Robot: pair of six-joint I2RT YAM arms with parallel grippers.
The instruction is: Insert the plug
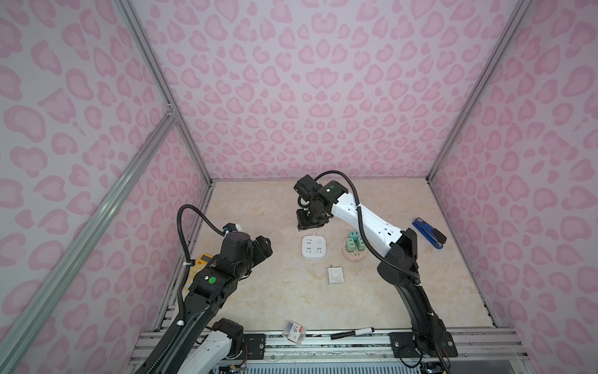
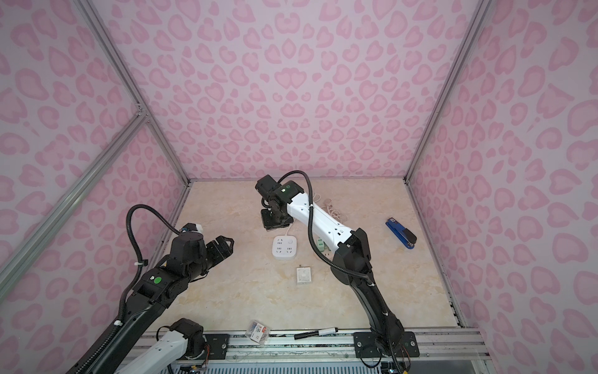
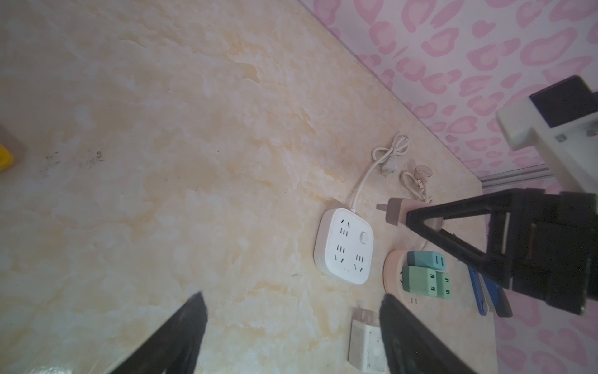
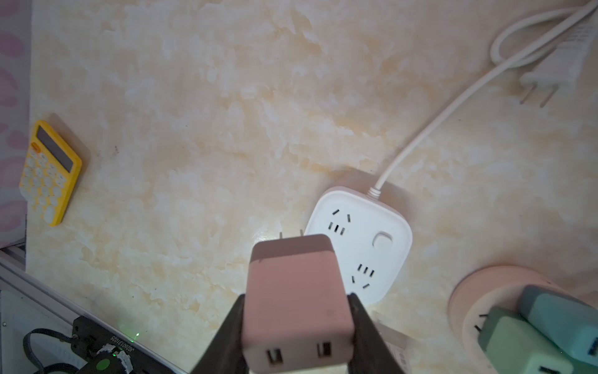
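Observation:
My right gripper (image 4: 296, 295) is shut on a pink plug (image 4: 294, 291), a block with two USB ports at its rear and two metal prongs at its front. It hangs above the table just behind the white power strip (image 1: 313, 247), near that strip's far edge. From the left wrist view the plug (image 3: 396, 212) shows beside the strip (image 3: 344, 246), prongs free in the air. The strip's three sockets (image 4: 336, 228) are bare. My left gripper (image 1: 263, 246) hovers open at the left, its jaws wide with nothing between them (image 3: 291, 296).
A pink round socket base (image 1: 355, 249) with green adapters stands right of the strip. A white square wall socket (image 1: 336, 275) lies in front. A blue stapler (image 1: 428, 233) is at the right, a yellow calculator (image 4: 50, 171) at the left, a marker (image 1: 352, 333) and a small box (image 1: 294, 332) at the front rail.

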